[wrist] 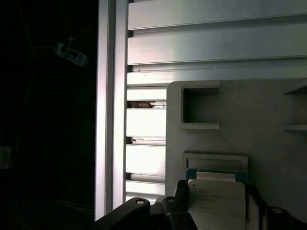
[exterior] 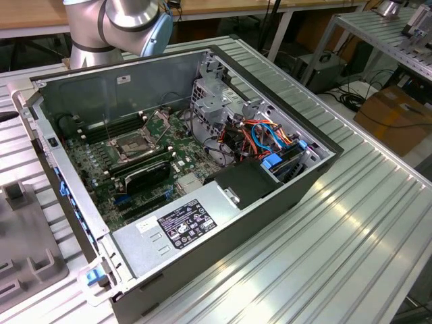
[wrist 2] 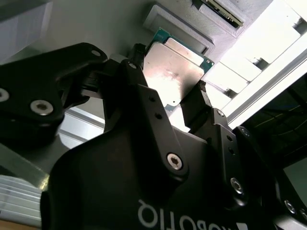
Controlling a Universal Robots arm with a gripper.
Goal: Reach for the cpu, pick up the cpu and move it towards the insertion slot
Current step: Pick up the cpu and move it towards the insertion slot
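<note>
Exterior view, from where I stand: an open computer case (exterior: 101, 94) lies on its side on the slatted aluminium worktop (exterior: 351, 223). The arm (exterior: 115, 23), grey with a pale blue cap, rises behind the case at its far edge. Inside, the insertion slot (exterior: 133, 146) sits on the green board with its shiny frame and dark centre. A black card (exterior: 146, 177) lies just in front of it, and a grey box (exterior: 179, 226) with a label takes up the near corner. A grey fixture (exterior: 23, 236) rests on the worktop at the exterior view's left, and a cardboard box (exterior: 395, 111) stands on the floor at the exterior view's right. Second wrist view: the cpu (wrist 2: 173, 72) shows a dull silver face catching the light and a green edge along one side. It sits between the two black fingers (wrist 2: 204, 103). The jaws stand narrow, one finger against each of two opposite edges, so they grip the chip. Beyond it lies a grey tray (wrist 2: 96, 24) with a raised square frame (wrist 2: 182, 29). First wrist view: the cpu (wrist: 216, 206) is between the fingers (wrist: 181, 199), just beside the square frame (wrist: 216, 158). It is over the grey tray (wrist: 268, 110), which rests on the worktop (wrist: 216, 43). I cannot tell whether the chip is lifted clear of the tray.
</note>
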